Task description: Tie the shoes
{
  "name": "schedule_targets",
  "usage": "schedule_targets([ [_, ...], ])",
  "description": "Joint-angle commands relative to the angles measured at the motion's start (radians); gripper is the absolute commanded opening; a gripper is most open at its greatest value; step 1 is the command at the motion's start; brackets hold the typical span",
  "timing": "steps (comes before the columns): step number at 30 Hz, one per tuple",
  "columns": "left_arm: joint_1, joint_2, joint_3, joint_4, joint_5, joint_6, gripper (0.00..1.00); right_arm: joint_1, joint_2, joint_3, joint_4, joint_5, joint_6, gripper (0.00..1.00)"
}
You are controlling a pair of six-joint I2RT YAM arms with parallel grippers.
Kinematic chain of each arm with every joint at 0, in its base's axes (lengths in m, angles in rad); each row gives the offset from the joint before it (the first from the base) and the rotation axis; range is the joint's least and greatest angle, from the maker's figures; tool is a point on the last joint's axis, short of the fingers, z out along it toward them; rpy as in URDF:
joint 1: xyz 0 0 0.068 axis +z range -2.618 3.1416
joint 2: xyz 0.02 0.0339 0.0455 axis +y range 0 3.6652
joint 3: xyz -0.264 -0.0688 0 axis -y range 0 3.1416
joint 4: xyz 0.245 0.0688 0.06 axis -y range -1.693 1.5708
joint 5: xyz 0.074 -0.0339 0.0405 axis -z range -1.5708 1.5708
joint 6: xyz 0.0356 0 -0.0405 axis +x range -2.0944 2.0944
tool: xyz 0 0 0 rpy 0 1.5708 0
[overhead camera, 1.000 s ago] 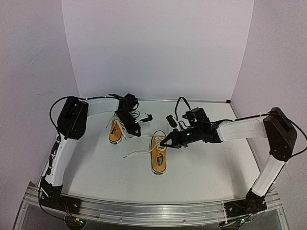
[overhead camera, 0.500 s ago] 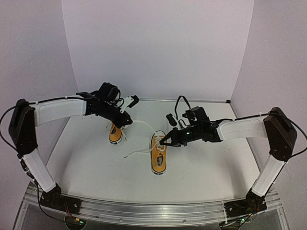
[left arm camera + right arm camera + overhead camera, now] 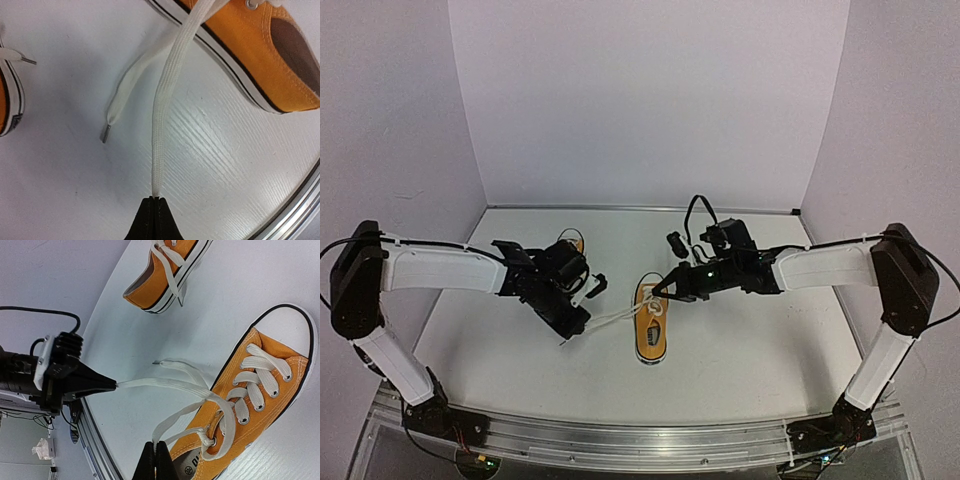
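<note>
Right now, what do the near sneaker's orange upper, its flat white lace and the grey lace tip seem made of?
Orange upper: woven canvas, matte; a fine weave shows. Flat white lace: braided fabric, going by its ribbed texture. Grey lace tip: likely metal or plastic; small and slightly shiny.

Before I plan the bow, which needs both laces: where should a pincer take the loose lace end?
Just behind the aglet, from straight above, closing across the loose lace: it lies flat on the table, apart from the taut lace.
</note>
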Motion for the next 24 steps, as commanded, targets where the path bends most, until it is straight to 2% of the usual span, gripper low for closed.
schedule_targets([
  [1,-0.153,-0.011,0.010,0.005,0.090,0.082,0.00,-0.003,0.013,0.036,0.026,0.025,-0.018,0.00],
  [3,-0.233,-0.021,0.015,0.072,0.191,0.130,0.00,-0.007,0.015,0.038,0.026,0.025,-0.021,0.00],
  [5,-0.255,-0.030,0.016,0.181,0.305,0.169,0.00,-0.011,0.017,0.041,0.026,0.023,-0.025,0.00],
  [8,-0.265,-0.022,0.040,0.305,0.402,0.201,0.00,-0.016,0.017,0.043,0.026,0.019,-0.031,0.00],
  [17,-0.257,0.178,0.216,0.463,0.455,0.400,0.00,-0.025,0.026,0.068,0.026,-0.004,-0.054,0.00],
  [22,-0.203,0.280,0.313,0.597,0.520,0.423,0.00,-0.032,0.022,0.068,0.026,-0.013,-0.062,0.00],
  [24,-0.185,0.328,0.369,0.602,0.553,0.442,0.00,-0.032,0.020,0.064,0.026,-0.015,-0.064,0.00],
])
